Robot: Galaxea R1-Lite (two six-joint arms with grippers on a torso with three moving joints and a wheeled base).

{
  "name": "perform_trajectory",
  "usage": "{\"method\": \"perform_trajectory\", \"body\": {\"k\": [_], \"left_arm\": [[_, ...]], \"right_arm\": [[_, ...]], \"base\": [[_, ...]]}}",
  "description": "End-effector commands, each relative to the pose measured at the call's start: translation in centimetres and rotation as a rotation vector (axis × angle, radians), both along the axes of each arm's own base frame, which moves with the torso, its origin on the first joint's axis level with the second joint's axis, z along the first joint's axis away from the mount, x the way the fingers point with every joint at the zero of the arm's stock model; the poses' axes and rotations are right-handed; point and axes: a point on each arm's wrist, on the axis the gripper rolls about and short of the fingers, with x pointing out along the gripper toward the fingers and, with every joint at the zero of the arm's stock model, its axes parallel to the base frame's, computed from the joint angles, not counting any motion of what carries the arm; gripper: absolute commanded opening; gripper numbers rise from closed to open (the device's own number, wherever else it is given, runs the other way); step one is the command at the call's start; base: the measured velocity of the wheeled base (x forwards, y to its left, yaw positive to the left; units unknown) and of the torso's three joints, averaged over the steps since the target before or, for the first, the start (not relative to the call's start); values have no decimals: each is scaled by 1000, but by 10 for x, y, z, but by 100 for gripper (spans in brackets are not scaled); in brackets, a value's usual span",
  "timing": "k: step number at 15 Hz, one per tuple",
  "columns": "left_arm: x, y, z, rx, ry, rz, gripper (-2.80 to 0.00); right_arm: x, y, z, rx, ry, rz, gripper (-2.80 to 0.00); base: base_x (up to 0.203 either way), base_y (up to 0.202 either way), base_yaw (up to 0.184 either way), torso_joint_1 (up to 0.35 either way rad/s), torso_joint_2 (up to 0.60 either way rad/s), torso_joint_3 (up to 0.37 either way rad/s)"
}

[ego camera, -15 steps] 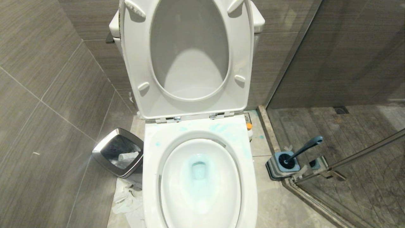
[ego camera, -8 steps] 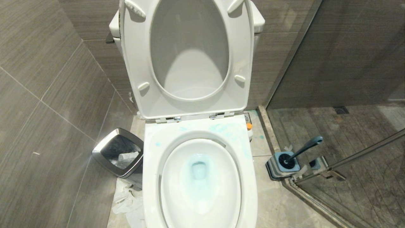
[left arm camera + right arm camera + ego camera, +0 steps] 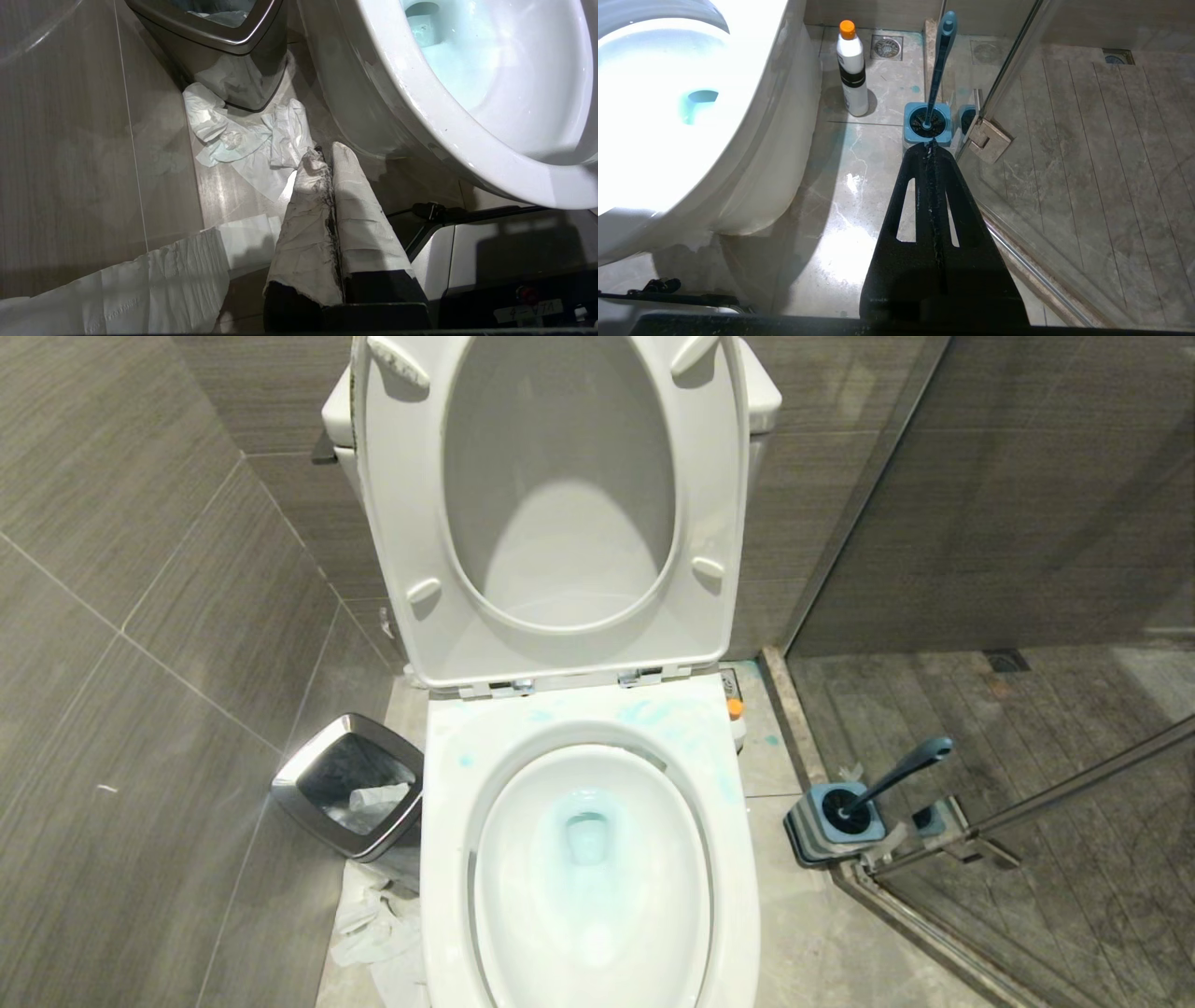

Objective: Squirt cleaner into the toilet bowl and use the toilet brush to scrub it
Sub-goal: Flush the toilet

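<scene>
The white toilet bowl (image 3: 446,859) stands with its seat and lid raised. Pale blue cleaner (image 3: 667,717) is smeared on the back rim and tints the water in the bowl (image 3: 698,100). The dark teal toilet brush (image 3: 901,773) stands in its square blue holder (image 3: 836,821) on the floor to the right, held by nothing. My right gripper (image 3: 930,147) is shut and empty, pointing at the holder (image 3: 927,122) from short of it. My left gripper (image 3: 324,154), with white-wrapped fingers, is shut and empty, low beside the bowl's outer wall (image 3: 373,93). Neither arm appears in the head view.
A white bottle with an orange cap (image 3: 852,70) stands on the floor between toilet and brush. A steel waste bin (image 3: 350,784) sits left of the toilet with crumpled tissue (image 3: 243,135) around it. A glass shower door and its hinge (image 3: 987,137) border the holder.
</scene>
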Motion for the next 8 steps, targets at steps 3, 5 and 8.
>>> {"method": "perform_trajectory", "body": {"k": [3, 5, 8], "left_arm": [[0, 0, 0, 0, 3, 1, -280], [0, 0, 0, 1, 3, 1, -280], [0, 0, 0, 1, 3, 1, -280]], "right_arm": [[0, 0, 0, -1, 0, 1, -280], [0, 0, 0, -1, 1, 1, -280], [0, 0, 0, -1, 1, 1, -280]], "base": [[0, 0, 0, 0, 0, 0], [0, 0, 0, 0, 0, 0], [0, 0, 0, 0, 0, 0]]}}
